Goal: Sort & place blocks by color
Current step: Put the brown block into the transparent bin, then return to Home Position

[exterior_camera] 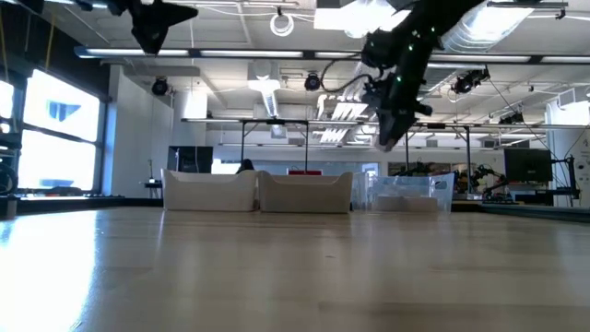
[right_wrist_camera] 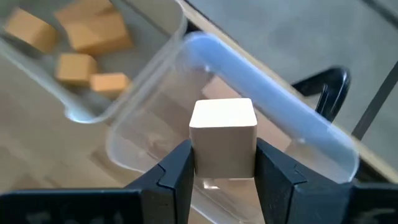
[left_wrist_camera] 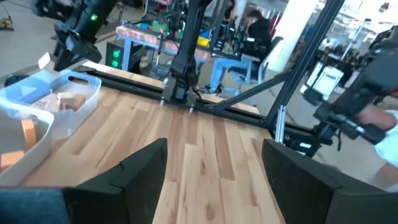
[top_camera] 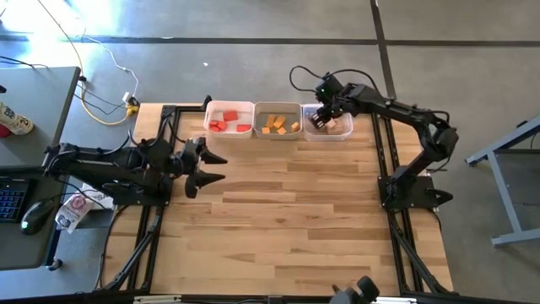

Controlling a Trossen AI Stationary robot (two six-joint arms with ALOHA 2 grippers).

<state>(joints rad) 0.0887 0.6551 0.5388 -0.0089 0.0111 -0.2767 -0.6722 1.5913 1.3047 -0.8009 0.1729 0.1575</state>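
Right gripper: clamps pale cube above clear bin, matching colour | left gripper: spread wide, idle.

Bright daylight streaks the floor beyond the tabletop. Ceiling lights glare above it in the low view. The bins look blurred in the right wrist view.

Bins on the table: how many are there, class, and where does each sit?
3, side by side along the far edge: the left bin with red blocks, the middle bin with orange-yellow blocks, the right bin under the right gripper.
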